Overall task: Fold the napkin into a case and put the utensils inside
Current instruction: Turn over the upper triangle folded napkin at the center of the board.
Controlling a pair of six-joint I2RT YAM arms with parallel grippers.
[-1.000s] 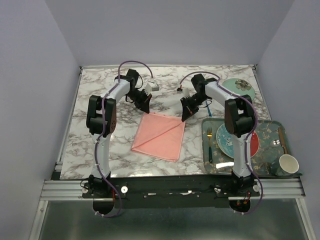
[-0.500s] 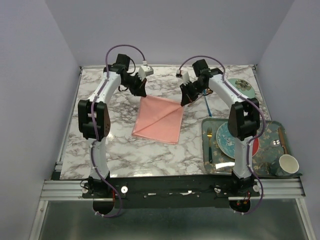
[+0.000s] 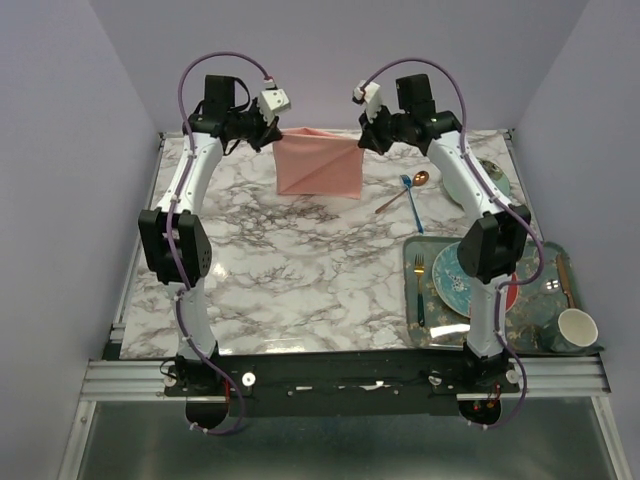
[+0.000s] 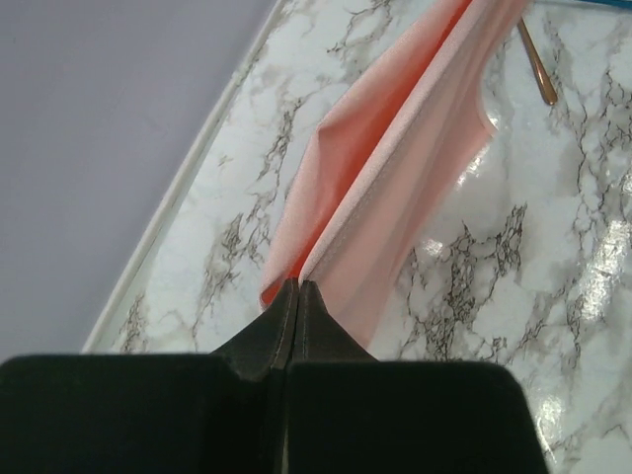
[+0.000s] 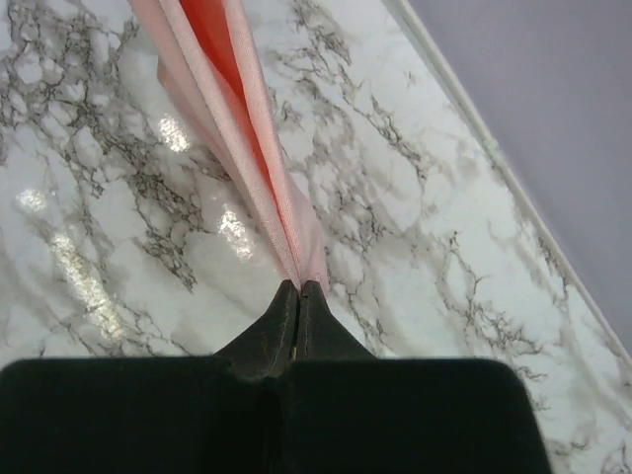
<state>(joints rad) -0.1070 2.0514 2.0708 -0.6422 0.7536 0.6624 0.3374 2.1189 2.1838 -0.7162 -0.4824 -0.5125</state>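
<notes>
We hold the salmon-pink cloth napkin (image 3: pixel 318 162), folded double, hanging above the far side of the marble table (image 3: pixel 300 270). Our left gripper (image 4: pixel 298 288) pinches its upper left corner, and our right gripper (image 5: pixel 299 288) its upper right. It seems light, limp and slippery, so corners suit gripping. Right of it lie a copper spoon (image 3: pixel 392 202) and a blue spoon (image 3: pixel 414 215), clear of the cloth.

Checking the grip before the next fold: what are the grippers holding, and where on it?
Both hold the napkin: the left gripper pinches one upper corner, the right gripper the other.
</notes>
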